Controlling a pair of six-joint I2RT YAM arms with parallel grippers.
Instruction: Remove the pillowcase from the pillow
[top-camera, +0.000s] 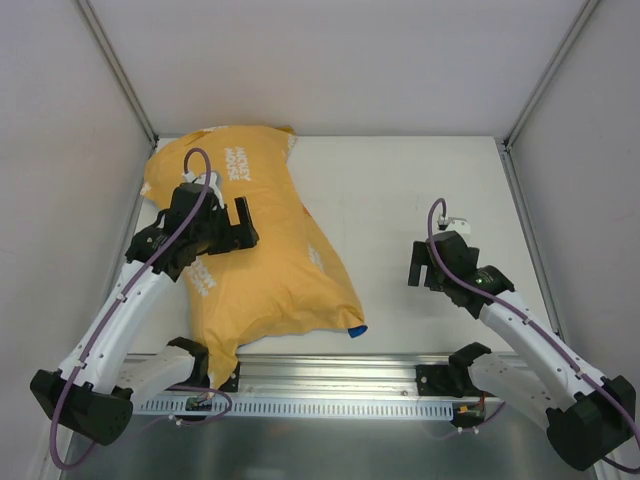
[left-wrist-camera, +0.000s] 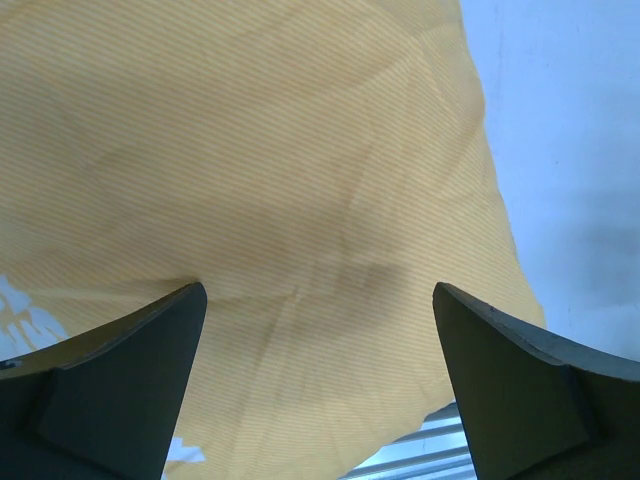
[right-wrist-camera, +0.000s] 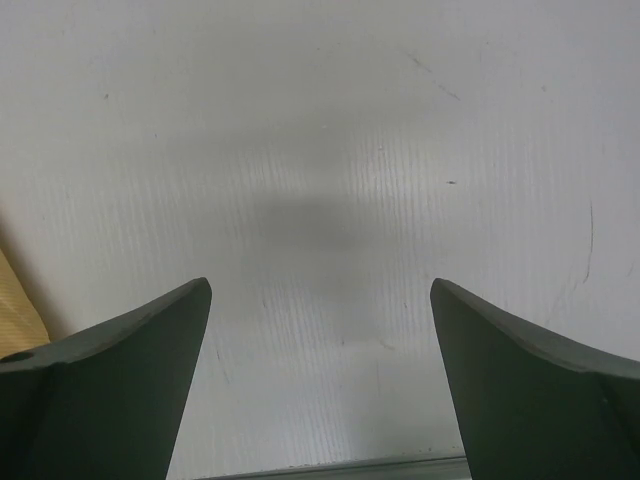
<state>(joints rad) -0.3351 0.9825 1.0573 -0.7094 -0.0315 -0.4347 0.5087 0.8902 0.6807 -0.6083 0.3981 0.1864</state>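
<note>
The mustard-yellow pillowcase (top-camera: 260, 250) with white lettering lies stuffed and puffy on the left half of the table, running from the far left corner toward the front rail. A blue tag (top-camera: 357, 330) sticks out at its near right corner. The white pillow is hidden inside the cover. My left gripper (top-camera: 247, 224) is open just above the middle of the pillowcase; in the left wrist view (left-wrist-camera: 318, 290) the yellow fabric (left-wrist-camera: 250, 150) fills the space between the spread fingers. My right gripper (top-camera: 413, 266) is open and empty over bare table, right of the pillowcase; it also shows in the right wrist view (right-wrist-camera: 320, 285).
The white table (top-camera: 420, 190) is walled on the left, back and right. A metal rail (top-camera: 330, 375) runs along the near edge. A sliver of the yellow cover (right-wrist-camera: 15, 300) shows at the left edge of the right wrist view.
</note>
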